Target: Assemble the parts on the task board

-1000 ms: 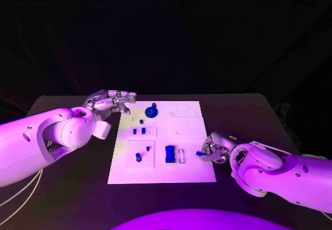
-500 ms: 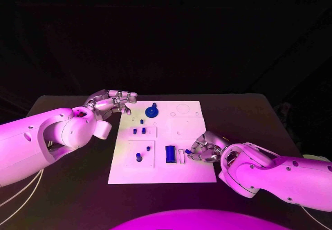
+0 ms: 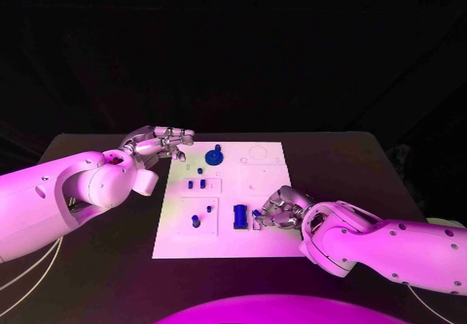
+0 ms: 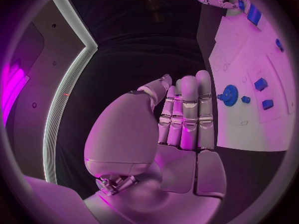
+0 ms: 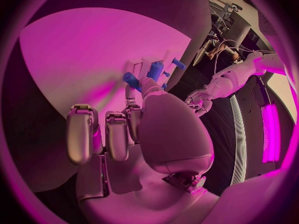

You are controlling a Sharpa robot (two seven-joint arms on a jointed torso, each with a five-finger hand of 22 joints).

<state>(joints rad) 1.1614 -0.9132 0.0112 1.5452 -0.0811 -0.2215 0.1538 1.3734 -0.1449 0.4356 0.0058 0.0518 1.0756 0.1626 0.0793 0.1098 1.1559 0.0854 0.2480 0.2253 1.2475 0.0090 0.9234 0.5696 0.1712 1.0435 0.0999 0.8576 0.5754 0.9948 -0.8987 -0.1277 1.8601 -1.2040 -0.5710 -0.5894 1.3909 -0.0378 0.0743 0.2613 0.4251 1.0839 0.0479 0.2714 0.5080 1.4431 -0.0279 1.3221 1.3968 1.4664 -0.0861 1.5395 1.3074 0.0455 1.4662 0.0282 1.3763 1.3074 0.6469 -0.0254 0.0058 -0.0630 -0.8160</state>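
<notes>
Your right hand [image 3: 279, 208] sits low on the task board [image 3: 262, 182], right of centre in the head view, with its fingers curled down over the board's lower right section. It pinches a small blue peg [image 3: 258, 213] at its fingertips, just beside the thick blue cylinder [image 3: 239, 215] that lies flat in the lower middle of the board. In the right wrist view the same hand [image 5: 134, 122] shows the blue peg [image 5: 131, 80] gripped between thumb and finger, with the cylinder [image 5: 156, 70] just beyond it and another small blue part [image 5: 179, 63] past that. Your left hand [image 3: 156, 144] hangs at the board's upper left corner in the head view, off the board's edge and over the dark bench [image 3: 97, 270]; its fingers are curled inward and it carries nothing. The left wrist view shows that hand [image 4: 181, 117] with its fingers lying close together and nothing between them. On the board, a blue gear [image 3: 213, 159] rests near the upper left, two short blue pegs [image 3: 196, 183] stand side by side in a raised square below it, and two more blue parts [image 3: 200, 219] lie in the larger raised square at the lower left. The board's upper right carries a pale ring outline [image 3: 257, 153].
</notes>
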